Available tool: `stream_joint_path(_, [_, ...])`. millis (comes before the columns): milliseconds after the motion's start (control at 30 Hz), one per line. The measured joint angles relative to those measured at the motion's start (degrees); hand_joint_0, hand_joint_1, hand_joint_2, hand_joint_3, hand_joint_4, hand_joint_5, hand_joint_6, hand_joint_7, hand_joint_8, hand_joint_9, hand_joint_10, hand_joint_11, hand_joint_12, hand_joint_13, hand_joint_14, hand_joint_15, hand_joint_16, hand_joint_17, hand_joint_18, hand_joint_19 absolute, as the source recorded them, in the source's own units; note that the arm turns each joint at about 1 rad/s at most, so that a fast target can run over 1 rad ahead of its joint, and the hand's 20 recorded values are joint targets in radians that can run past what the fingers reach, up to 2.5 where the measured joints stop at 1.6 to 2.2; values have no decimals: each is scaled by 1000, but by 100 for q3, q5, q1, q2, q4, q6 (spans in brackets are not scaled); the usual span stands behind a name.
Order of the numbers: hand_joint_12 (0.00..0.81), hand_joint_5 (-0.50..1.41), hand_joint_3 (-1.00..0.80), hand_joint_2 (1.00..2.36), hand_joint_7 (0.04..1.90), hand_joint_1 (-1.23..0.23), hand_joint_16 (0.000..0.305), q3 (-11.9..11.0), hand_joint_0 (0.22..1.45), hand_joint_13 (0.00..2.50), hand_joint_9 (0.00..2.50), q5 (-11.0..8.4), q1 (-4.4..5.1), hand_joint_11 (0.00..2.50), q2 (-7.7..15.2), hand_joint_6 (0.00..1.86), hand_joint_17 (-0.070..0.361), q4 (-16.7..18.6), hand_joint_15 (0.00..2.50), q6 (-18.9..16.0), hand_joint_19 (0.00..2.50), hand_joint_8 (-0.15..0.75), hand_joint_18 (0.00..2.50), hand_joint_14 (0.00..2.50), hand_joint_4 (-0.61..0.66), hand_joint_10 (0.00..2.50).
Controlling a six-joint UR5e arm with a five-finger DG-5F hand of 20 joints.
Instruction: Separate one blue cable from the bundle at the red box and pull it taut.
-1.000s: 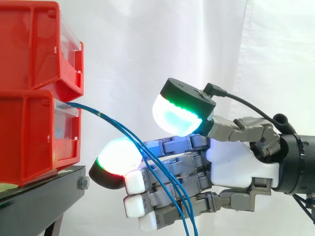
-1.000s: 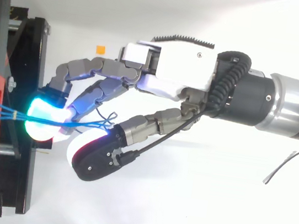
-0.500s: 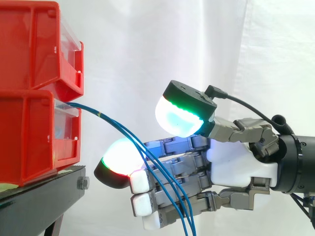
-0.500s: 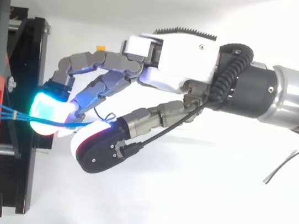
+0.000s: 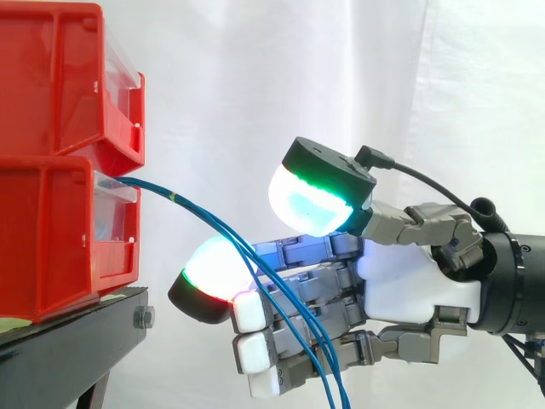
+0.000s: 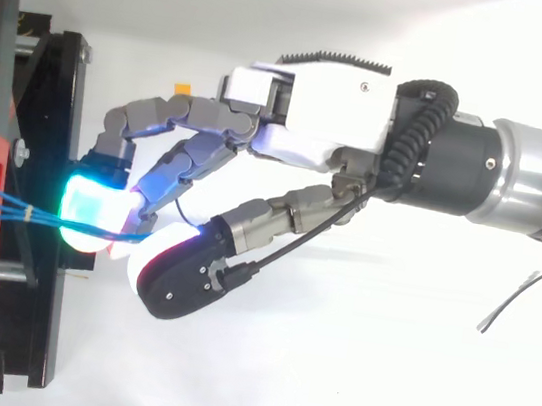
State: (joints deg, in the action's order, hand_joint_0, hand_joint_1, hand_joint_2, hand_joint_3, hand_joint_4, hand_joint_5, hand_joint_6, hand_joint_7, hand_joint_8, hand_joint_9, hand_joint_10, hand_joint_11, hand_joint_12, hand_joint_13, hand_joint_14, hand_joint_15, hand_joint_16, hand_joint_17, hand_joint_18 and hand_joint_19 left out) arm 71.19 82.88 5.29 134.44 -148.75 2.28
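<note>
— Cables lie nearest in the side view. The blue cables (image 5: pixel 170 198) leave the lower red box (image 5: pixel 51 230) and are bunched at a small tie (image 6: pixel 27 214). From there they sag across the front of the fingers (image 5: pixel 324 251) and drop out of view below.
— And the hand (image 5: pixel 409 281) behind them?
— Released. The fingers curl in toward the thumb, the thumb pad (image 5: pixel 315 200) stands clear above them, and no strand looks pinched. Separation seems not yet done.
— So the risk?
— All strands run together past the glowing finger pad (image 5: pixel 213 273), so a closing thumb would probably trap several, not one. A pull would then load the whole bundle and could tug the box on its black stand (image 5: pixel 77 332). One thin strand might equally slip off the rounded pads.
— Beyond that?
— White curtain (image 5: pixel 255 85).
</note>
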Motion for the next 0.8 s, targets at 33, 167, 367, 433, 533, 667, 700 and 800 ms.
stream_joint_path(33, [347, -130, -369, 1009, 1128, -708, 55, -5, 639, 849, 813, 0, 3, 539, 0, 573, 123, 8, 539, 0, 604, 287, 523, 23, 185, 19])
stream_joint_path(167, [351, -140, -360, 1010, 1057, -694, 55, -38, 639, 856, 827, 0, 10, 556, 0, 627, 123, 14, 548, 0, 603, 288, 528, 24, 177, 17])
stream_joint_path(367, [350, -156, -360, 1010, 931, -682, 55, -87, 641, 868, 833, 0, 9, 569, -2, 717, 124, 6, 551, 0, 609, 289, 541, 24, 180, 18])
stream_joint_path(433, [353, -158, -364, 1009, 916, -677, 55, -102, 642, 870, 836, 0, 9, 574, -2, 727, 124, 0, 552, 1, 609, 290, 543, 22, 186, 18])
stream_joint_path(533, [352, -159, -376, 1009, 905, -673, 56, -111, 637, 872, 841, 0, 10, 565, -2, 737, 125, -3, 559, 1, 611, 291, 548, 22, 189, 17])
stream_joint_path(667, [353, -159, -400, 1007, 900, -652, 56, -112, 625, 881, 850, 0, 9, 574, -1, 740, 125, -9, 567, 1, 611, 292, 551, 24, 194, 19])
stream_joint_path(700, [355, -158, -403, 1007, 896, -651, 56, -112, 625, 882, 858, 0, 9, 581, 0, 741, 125, -11, 564, -1, 619, 292, 550, 23, 196, 18])
stream_joint_path(800, [357, -156, -416, 1005, 906, -636, 56, -117, 621, 894, 862, 3, 8, 582, -2, 744, 126, -13, 569, -5, 619, 295, 556, 24, 191, 21])
